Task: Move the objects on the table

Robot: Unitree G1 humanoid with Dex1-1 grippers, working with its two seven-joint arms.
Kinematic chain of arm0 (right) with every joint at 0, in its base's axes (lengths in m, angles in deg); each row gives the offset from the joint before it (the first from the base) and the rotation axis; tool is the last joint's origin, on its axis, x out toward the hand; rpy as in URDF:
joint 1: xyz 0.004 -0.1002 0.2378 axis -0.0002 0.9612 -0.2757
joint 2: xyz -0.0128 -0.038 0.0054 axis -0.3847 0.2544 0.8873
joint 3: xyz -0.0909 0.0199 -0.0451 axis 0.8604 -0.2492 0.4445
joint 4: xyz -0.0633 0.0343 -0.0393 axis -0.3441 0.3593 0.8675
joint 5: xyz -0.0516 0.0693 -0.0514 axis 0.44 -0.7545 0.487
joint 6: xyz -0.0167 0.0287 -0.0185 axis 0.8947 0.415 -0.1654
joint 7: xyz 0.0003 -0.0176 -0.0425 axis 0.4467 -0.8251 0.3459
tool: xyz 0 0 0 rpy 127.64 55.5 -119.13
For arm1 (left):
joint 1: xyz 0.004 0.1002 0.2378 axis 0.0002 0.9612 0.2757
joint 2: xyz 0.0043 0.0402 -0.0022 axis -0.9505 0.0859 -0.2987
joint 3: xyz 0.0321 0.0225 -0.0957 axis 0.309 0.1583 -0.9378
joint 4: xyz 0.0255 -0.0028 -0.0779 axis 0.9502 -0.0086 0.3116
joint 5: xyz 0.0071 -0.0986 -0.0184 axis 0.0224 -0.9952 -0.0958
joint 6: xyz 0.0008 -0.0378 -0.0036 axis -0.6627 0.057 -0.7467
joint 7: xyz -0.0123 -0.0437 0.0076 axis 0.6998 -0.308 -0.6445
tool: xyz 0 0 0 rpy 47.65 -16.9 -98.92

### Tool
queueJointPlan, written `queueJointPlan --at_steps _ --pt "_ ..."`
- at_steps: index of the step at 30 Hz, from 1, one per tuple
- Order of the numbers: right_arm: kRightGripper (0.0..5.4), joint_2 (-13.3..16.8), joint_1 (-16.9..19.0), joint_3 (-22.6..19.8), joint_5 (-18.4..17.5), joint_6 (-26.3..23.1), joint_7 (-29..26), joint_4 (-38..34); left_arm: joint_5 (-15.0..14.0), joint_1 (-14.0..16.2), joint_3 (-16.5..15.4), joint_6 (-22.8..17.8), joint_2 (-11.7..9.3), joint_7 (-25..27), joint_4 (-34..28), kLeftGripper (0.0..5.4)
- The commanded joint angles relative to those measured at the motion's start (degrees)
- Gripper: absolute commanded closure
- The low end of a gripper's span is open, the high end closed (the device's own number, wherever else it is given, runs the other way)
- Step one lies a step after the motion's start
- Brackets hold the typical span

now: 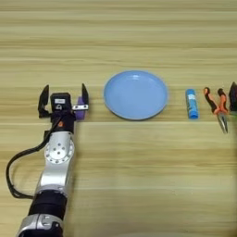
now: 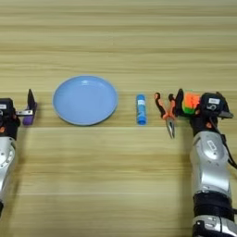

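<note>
I had both arms out on the table (image 1: 139, 166). My left gripper (image 1: 64, 99) stood with its fingers spread wide, and the purple block (image 1: 81, 110) sat just inside the right-hand finger, not yet pinched, at nine o'clock from the light-blue plate (image 1: 135, 94). My right gripper (image 2: 199, 105) was at three o'clock of the plate, past the blue glue stick (image 2: 140, 110) and the orange-handled pliers (image 2: 167, 111), and it appeared to be open beside the puzzle cube (image 2: 190, 102). I judged this the grasping step; next the left fingers needed centring round the block before closing.
</note>
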Motion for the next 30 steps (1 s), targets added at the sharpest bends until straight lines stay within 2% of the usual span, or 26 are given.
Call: queueJointPlan --at_steps 1,4,7,13,17,24,26,28,30 --pt "0.05 -0.65 1.62 1.13 0.27 0.96 -0.14 -4.87 0.29 -1.00 0.16 -1.02 -0.42 0.00 0.56 0.00" --pt "0.05 -1.08 2.41 2.68 0.63 1.32 -0.62 -9.16 0.18 -1.07 0.15 -1.01 -0.46 0.08 0.56 0.00" --pt "0.05 -1.91 2.42 6.46 1.69 0.02 -1.87 -13.76 0.12 -1.14 0.17 -1.03 -0.43 0.14 0.52 0.00" --pt "0.05 -3.28 0.84 12.33 3.29 -1.80 -4.04 -15.79 0.13 -1.26 0.32 -0.96 -0.24 0.13 0.60 0.00" --pt "0.05 -5.04 -2.29 18.43 5.99 -4.78 -5.68 -15.54 0.19 -1.24 0.47 -1.02 -0.13 0.18 0.41 0.00" --pt "0.05 -7.74 -10.93 23.18 7.62 -9.76 -7.94 -9.01 0.36 -0.60 0.67 -1.34 0.12 -0.02 -0.78 0.00" --pt "0.05 -9.02 -14.98 24.12 7.52 -10.87 -9.07 -3.73 0.35 -0.48 0.74 -1.50 0.10 -0.04 -1.08 0.00" --pt "0.05 -10.39 -19.96 24.59 7.25 -11.77 -10.66 4.71 0.38 -0.32 0.88 -1.70 0.10 -0.06 -1.45 0.00" --pt "0.05 -11.50 -23.49 24.43 6.40 -12.70 -12.42 11.26 0.44 -0.07 0.94 -1.84 0.13 -0.16 -1.85 0.00"
